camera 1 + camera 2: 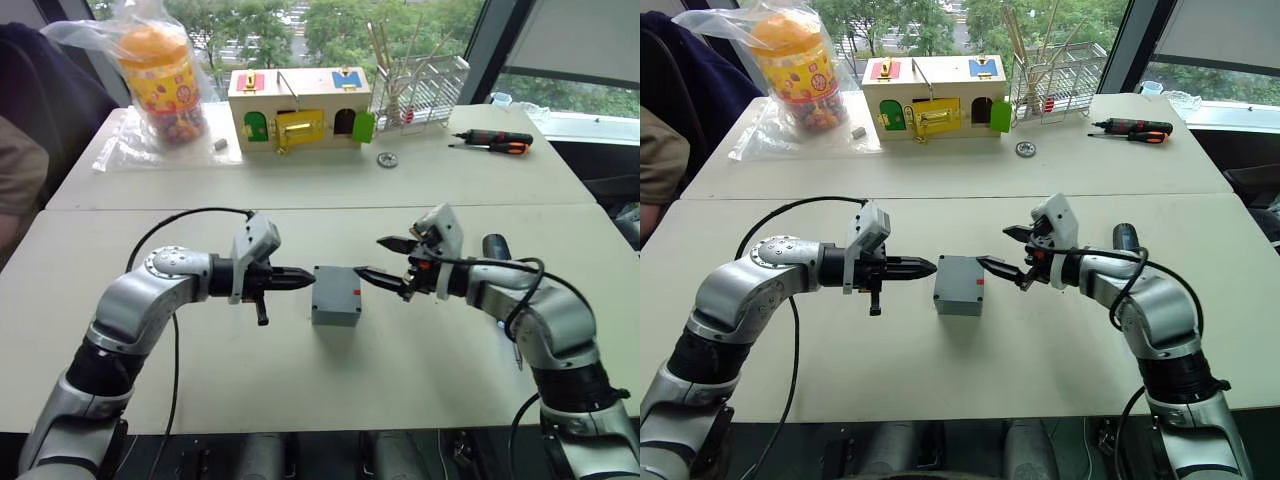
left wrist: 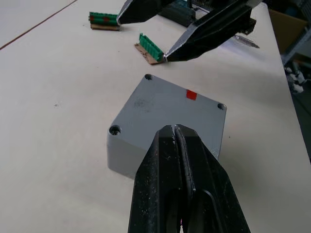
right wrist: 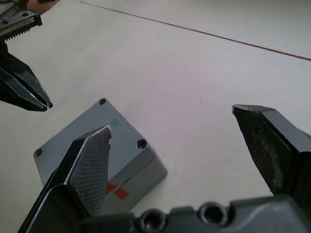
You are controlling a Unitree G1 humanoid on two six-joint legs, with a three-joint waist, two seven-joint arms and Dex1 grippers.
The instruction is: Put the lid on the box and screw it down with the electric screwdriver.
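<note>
The grey box stands mid-table with the lid sitting on top; a seam and red marks show on one side. Screw holes show at the lid's corners. My left gripper is shut and empty, its tip at the lid's left edge. My right gripper is open on the box's right side, one finger over the lid's corner, the other finger held clear of the box. The black electric screwdriver lies on the table behind my right forearm.
At the back stand a wooden box with coloured doors, a bagged jar and a wire rack. An orange-and-black hand screwdriver and a small gear lie nearby. Green connector pieces lie beyond the box.
</note>
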